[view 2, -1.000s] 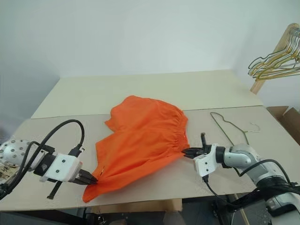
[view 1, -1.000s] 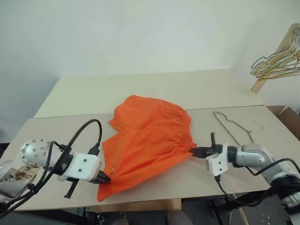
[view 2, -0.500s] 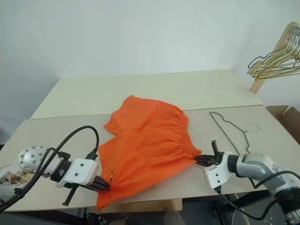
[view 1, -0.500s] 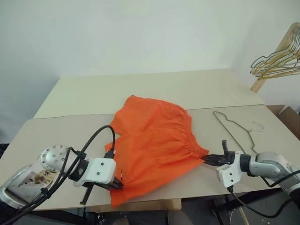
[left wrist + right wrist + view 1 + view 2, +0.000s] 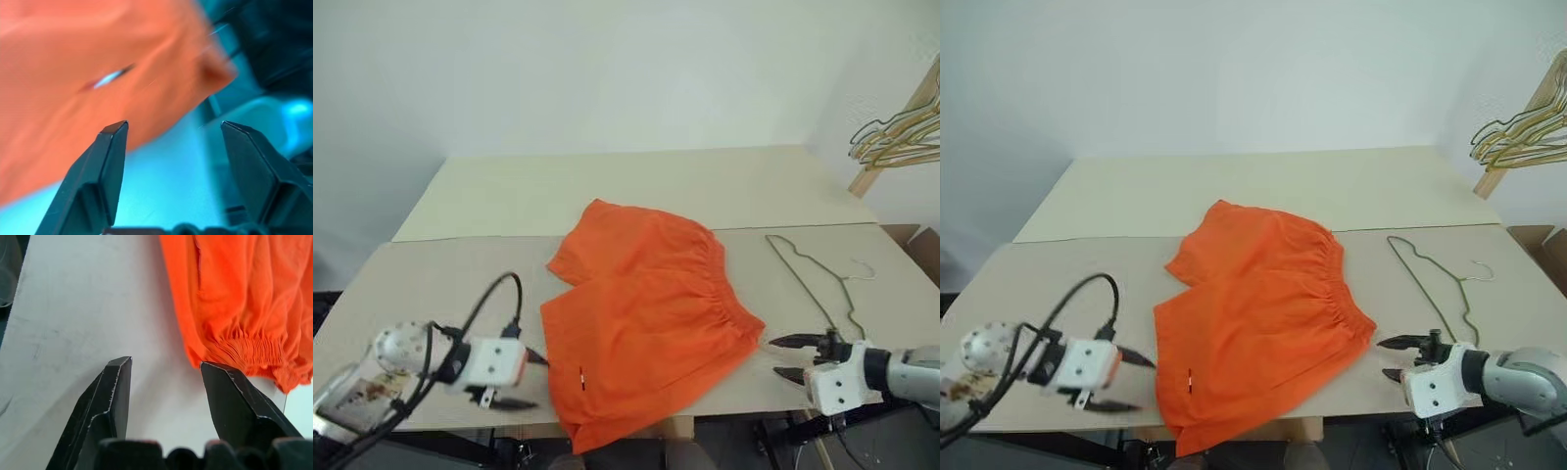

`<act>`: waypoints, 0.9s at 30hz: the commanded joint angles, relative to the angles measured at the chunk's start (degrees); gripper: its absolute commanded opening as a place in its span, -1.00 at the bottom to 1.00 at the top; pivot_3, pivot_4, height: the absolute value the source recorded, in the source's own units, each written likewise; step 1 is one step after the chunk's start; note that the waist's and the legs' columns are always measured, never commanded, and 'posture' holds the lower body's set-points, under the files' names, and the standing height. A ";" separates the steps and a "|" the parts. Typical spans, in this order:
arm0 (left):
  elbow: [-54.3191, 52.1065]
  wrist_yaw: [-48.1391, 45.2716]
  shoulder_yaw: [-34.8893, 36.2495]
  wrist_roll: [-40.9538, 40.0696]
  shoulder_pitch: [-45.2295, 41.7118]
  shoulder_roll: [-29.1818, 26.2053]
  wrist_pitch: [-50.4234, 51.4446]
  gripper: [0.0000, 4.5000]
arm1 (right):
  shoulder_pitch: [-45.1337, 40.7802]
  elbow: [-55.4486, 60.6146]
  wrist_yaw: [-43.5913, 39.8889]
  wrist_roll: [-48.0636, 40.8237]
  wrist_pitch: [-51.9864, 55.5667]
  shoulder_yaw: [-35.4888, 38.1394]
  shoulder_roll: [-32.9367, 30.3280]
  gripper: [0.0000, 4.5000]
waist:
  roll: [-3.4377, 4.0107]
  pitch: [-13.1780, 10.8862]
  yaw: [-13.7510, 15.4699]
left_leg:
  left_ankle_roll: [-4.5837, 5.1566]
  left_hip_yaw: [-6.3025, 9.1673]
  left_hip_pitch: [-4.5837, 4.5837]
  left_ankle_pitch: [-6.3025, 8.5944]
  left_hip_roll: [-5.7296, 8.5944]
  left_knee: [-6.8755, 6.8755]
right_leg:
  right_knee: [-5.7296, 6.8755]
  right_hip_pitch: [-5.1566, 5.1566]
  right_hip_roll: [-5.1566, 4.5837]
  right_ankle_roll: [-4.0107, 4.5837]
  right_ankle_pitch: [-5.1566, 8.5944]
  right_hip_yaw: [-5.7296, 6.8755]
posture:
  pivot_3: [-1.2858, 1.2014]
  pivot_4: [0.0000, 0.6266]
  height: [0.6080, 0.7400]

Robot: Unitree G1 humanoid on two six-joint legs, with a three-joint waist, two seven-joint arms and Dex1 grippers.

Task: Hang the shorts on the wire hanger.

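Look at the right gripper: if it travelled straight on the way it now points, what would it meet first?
Probably the gathered waistband corner of the bright orange fabric shorts. The right gripper, jaws open, points toward it across bare beige tabletop; depth is uncertain.

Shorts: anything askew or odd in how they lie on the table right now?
Slightly. The shorts lie spread but skewed, and the near leg hem hangs over the front edge of the table. The wire hanger lies apart on their right, untouched. Both the left claw and the right claw are open, holding nothing.
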State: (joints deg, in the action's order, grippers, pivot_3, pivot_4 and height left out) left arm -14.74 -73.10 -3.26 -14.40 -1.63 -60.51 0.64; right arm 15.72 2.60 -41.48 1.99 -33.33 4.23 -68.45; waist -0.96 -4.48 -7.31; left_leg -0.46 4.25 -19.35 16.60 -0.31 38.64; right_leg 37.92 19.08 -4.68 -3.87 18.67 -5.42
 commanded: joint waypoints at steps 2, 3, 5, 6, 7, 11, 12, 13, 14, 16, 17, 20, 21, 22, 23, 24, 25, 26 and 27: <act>7.55 -1.32 4.28 -7.53 -11.67 3.81 2.80 0.43 | 3.33 9.96 -1.29 -15.34 23.11 12.57 2.84 0.23 | -0.13 -0.07 0.16 | -0.01 0.02 -0.06 0.01 -0.04 0.00 | -0.02 0.02 0.04 0.00 -0.01 0.02 | -0.09 -0.79 1.00; 9.50 -2.07 4.91 -8.60 -13.70 4.35 3.25 0.43 | 3.71 11.37 -1.44 -17.10 27.25 14.22 3.65 0.23 | -0.14 -0.08 0.06 | -0.04 0.05 -0.11 0.03 -0.09 0.00 | -0.03 0.07 0.09 0.00 -0.01 0.03 | -0.10 -0.79 1.00; 11.28 -1.43 5.10 -10.61 -19.28 6.09 6.77 0.43 | 2.96 13.34 -0.04 -19.90 37.60 16.48 5.04 0.23 | -0.13 -0.08 -0.06 | 0.00 0.06 -0.22 0.07 -0.21 0.00 | -0.10 0.18 0.24 0.03 -0.02 0.01 | -0.10 -0.79 1.00; 10.91 0.17 4.67 -11.20 -22.31 7.51 9.10 0.43 | 1.87 13.74 1.06 -21.48 43.64 17.16 5.49 0.23 | -0.12 -0.09 -0.03 | 0.05 0.09 -0.27 0.10 -0.24 0.00 | -0.12 0.20 0.27 0.03 -0.02 0.03 | -0.10 -0.79 1.00; 10.28 2.27 4.16 -11.92 -25.23 9.27 12.21 0.43 | 0.50 13.57 2.39 -22.05 48.71 17.49 5.96 0.23 | -0.12 -0.13 0.10 | 0.05 0.10 -0.37 0.10 -0.24 0.02 | -0.14 0.24 0.26 0.04 -0.02 0.07 | -0.10 -0.78 1.00; 7.84 7.06 3.47 -14.09 -30.38 15.48 18.96 0.43 | -5.07 12.15 5.52 -22.81 65.05 16.82 6.13 0.23 | -0.06 -0.17 0.32 | 0.05 0.16 -0.60 0.10 -0.18 0.23 | -0.15 0.31 0.20 0.01 -0.04 0.14 | -0.10 -0.76 1.00; 7.13 6.84 3.06 -14.88 -30.96 16.39 20.13 0.43 | -7.33 11.03 6.34 -22.79 69.79 15.91 5.77 0.23 | -0.01 -0.20 0.23 | 0.08 0.16 -0.61 0.12 -0.19 0.18 | -0.20 0.33 0.23 0.02 -0.04 0.13 | -0.10 -0.75 1.00; 6.33 6.31 2.50 -15.47 -31.37 17.35 20.55 0.43 | -9.94 9.44 7.51 -22.68 74.59 14.95 5.55 0.23 | 0.02 -0.23 0.07 | 0.09 0.16 -0.63 0.13 -0.21 0.13 | -0.24 0.36 0.26 0.02 -0.04 0.13 | -0.10 -0.74 1.00; 5.57 5.95 2.01 -15.76 -31.63 18.13 20.75 0.43 | -12.13 8.06 8.53 -22.52 78.45 14.32 5.54 0.23 | 0.08 -0.27 -0.10 | 0.10 0.14 -0.69 0.13 -0.24 0.14 | -0.23 0.43 0.29 0.02 -0.04 0.08 | -0.10 -0.73 1.00; 4.23 6.45 0.78 -15.33 -32.05 19.61 21.21 0.43 | -16.48 4.31 10.32 -21.47 84.92 12.81 5.61 0.23 | 0.14 -0.41 -0.20 | 0.09 0.12 -0.85 0.12 -0.20 0.20 | -0.18 0.60 0.25 0.03 -0.05 0.04 | -0.11 -0.71 1.00; 3.85 6.60 0.40 -15.22 -32.16 20.21 21.37 0.43 | -17.71 2.76 10.33 -21.10 86.78 12.24 5.48 0.23 | 0.15 -0.48 -0.15 | 0.09 0.11 -0.89 0.12 -0.20 0.21 | -0.17 0.64 0.26 0.03 -0.05 0.03 | -0.11 -0.70 1.00; 3.15 6.38 -0.30 -15.29 -32.19 21.44 21.44 0.43 | -19.97 -1.70 10.04 -19.92 89.47 10.62 5.67 0.23 | 0.33 -0.69 -0.10 | 0.10 0.09 -1.03 0.12 -0.19 0.21 | -0.13 0.88 0.27 0.03 -0.05 0.02 | -0.12 -0.67 1.00; 2.96 6.39 -0.39 -15.23 -32.13 21.68 21.50 0.43 | -20.59 -2.85 10.13 -19.50 89.75 10.30 5.94 0.23 | 0.42 -0.82 -0.09 | 0.10 0.08 -1.12 0.12 -0.19 0.22 | -0.09 0.98 0.27 0.04 -0.05 0.01 | -0.12 -0.67 1.00; 2.78 6.32 -0.42 -15.25 -32.04 21.86 21.58 0.43 | -21.26 -3.98 9.95 -19.45 90.18 10.12 6.19 0.23 | 0.49 -0.95 -0.10 | 0.10 0.07 -1.20 0.11 -0.17 0.25 | -0.06 1.04 0.26 0.04 -0.06 0.01 | -0.12 -0.65 1.00; 2.64 6.28 -0.41 -15.28 -31.91 21.99 21.71 0.43 | -21.73 -5.07 9.46 -19.52 90.31 9.87 6.31 0.23 | 0.54 -1.10 -0.14 | 0.10 0.07 -1.22 0.11 -0.15 0.27 | -0.05 1.06 0.25 0.03 -0.06 0.01 | -0.13 -0.64 1.00; 2.47 6.28 -0.43 -15.28 -31.76 22.09 21.83 0.43 | -22.13 -6.18 8.87 -19.66 90.18 9.74 6.48 0.23 | 0.57 -1.22 -0.24 | 0.10 0.04 -1.21 0.11 -0.15 0.27 | -0.05 1.06 0.24 0.03 -0.06 -0.02 | -0.13 -0.63 1.00; 2.29 6.22 -0.44 -15.33 -31.58 22.14 21.95 0.43 | -22.53 -7.24 8.25 -19.76 90.01 9.61 6.62 0.23 | 0.57 -1.33 -0.31 | 0.10 0.03 -1.20 0.11 -0.15 0.27 | -0.04 1.06 0.25 0.03 -0.06 -0.03 | -0.13 -0.61 1.00; 2.07 6.07 -0.43 -15.45 -31.32 22.10 22.08 0.43 | -22.95 -8.29 7.53 -19.96 89.82 9.53 6.77 0.23 | 0.56 -1.55 -0.47 | 0.10 0.03 -1.20 0.11 -0.15 0.27 | -0.03 1.06 0.25 0.03 -0.06 -0.03 | -0.12 -0.60 1.00; 1.84 5.94 -0.38 -15.58 -31.05 22.06 22.19 0.43 | -23.32 -9.15 6.82 -20.05 89.75 9.23 6.76 0.23 | 0.55 -1.76 -0.68 | 0.10 0.03 -1.18 0.11 -0.16 0.27 | -0.02 1.06 0.26 0.03 -0.05 -0.03 | -0.12 -0.58 1.00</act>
State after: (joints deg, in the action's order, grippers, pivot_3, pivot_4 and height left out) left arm -10.86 -66.99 -3.98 -29.25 -32.41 -38.32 22.63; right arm -6.39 -5.78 -33.57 -18.20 56.72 12.75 -61.50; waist -0.41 -6.24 -8.00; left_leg -0.36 4.28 -20.53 16.71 -0.47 38.90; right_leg 37.89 20.14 -4.41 -3.83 18.62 -5.44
